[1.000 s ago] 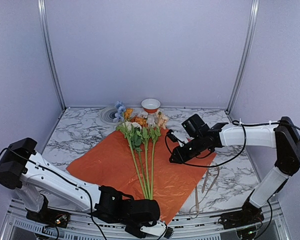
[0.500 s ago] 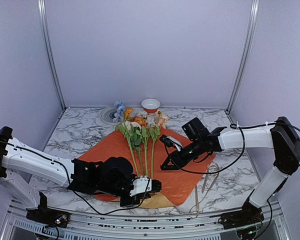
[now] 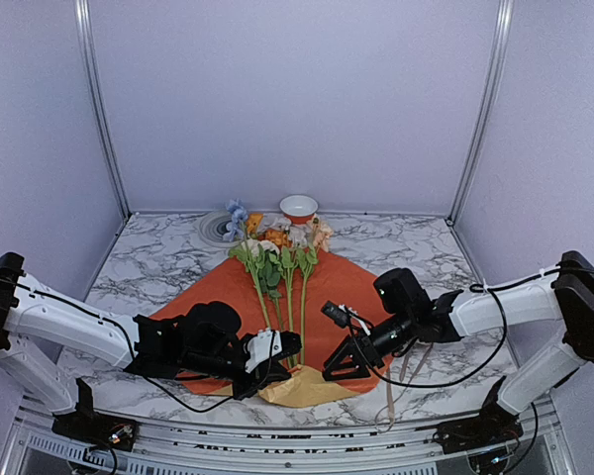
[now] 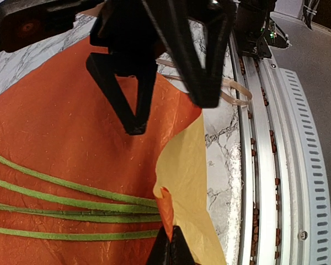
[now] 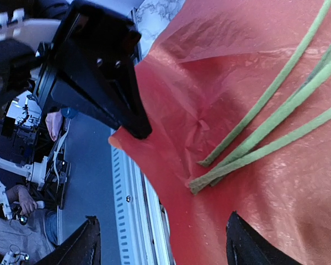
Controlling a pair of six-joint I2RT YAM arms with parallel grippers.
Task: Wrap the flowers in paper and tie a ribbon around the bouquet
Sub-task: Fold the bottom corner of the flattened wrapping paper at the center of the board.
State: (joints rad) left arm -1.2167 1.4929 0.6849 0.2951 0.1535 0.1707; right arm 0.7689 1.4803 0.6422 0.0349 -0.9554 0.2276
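We saw a grey-veined marbled counter boxed in by plain lilac walls and aluminium posts. The crinkled paper lay orange face up at its middle, its near corner turned over to show matte tan-yellow. The flowers rested on it, thin green stalks pointing toward the near edge. The left hand was pinched tight on that corner; the right hand stood wide just above the sheet. The pale ribbon looped beside the paper's right edge.
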